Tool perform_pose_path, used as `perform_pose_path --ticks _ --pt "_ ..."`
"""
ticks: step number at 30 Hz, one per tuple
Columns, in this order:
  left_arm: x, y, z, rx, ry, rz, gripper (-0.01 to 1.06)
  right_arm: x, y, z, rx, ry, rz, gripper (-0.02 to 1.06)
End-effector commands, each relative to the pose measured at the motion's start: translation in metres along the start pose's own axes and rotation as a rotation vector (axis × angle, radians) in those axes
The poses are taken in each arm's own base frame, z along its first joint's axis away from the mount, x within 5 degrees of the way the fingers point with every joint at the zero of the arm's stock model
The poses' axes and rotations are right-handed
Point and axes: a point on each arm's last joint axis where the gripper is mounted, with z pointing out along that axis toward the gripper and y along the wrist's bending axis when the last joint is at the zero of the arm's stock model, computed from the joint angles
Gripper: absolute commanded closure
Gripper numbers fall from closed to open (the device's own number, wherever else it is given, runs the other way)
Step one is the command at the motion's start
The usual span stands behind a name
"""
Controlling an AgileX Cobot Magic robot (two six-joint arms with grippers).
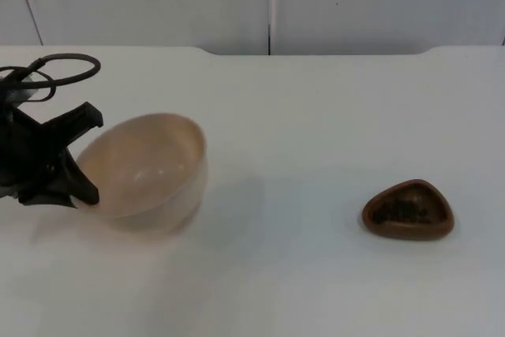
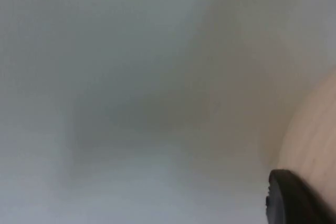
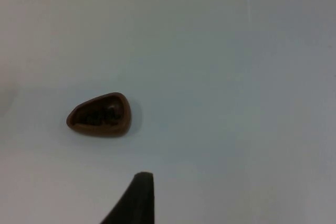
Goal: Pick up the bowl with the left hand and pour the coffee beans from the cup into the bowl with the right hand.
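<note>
A cream bowl (image 1: 146, 170) sits at the table's left, tipped toward the left arm. My left gripper (image 1: 81, 155) is nearly closed at the bowl's left rim, pinching the rim between its fingers. In the left wrist view the bowl's outer wall (image 2: 315, 140) curves beside a black fingertip (image 2: 289, 198). A small brown cup (image 1: 408, 211) with rounded corners holds dark coffee beans and stands at the table's right. My right gripper (image 3: 137, 200) hangs back from the cup (image 3: 100, 115), with one fingertip in view.
The white table (image 1: 300, 116) ends at a grey partition wall (image 1: 355, 5) behind. A wide stretch of bare table lies between bowl and cup.
</note>
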Motion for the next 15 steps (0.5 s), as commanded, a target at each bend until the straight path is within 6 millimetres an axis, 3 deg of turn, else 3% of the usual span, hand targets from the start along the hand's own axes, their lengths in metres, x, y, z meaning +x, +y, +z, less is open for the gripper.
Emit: perform_pose_path --ticks 1,6,9,15 --pt "-0.001 -0.008 -0.007 0.02 -0.021 0.009 0.99 0.0 0.0 0.0 0.007 -0.006 -0.005 -0.01" --pt "0.005 -0.03 -0.013 0.041 -0.033 0.048 0.99 0.0 0.0 0.0 0.007 -0.006 -0.005 -0.01" --pt "0.017 -0.054 -0.011 0.044 -0.015 0.097 1.0 0.0 0.0 0.0 0.007 -0.006 -0.005 -0.01" --pt "0.037 -0.079 -0.003 0.017 0.025 0.18 1.05 0.0 0.0 0.0 0.007 -0.006 -0.005 -0.01"
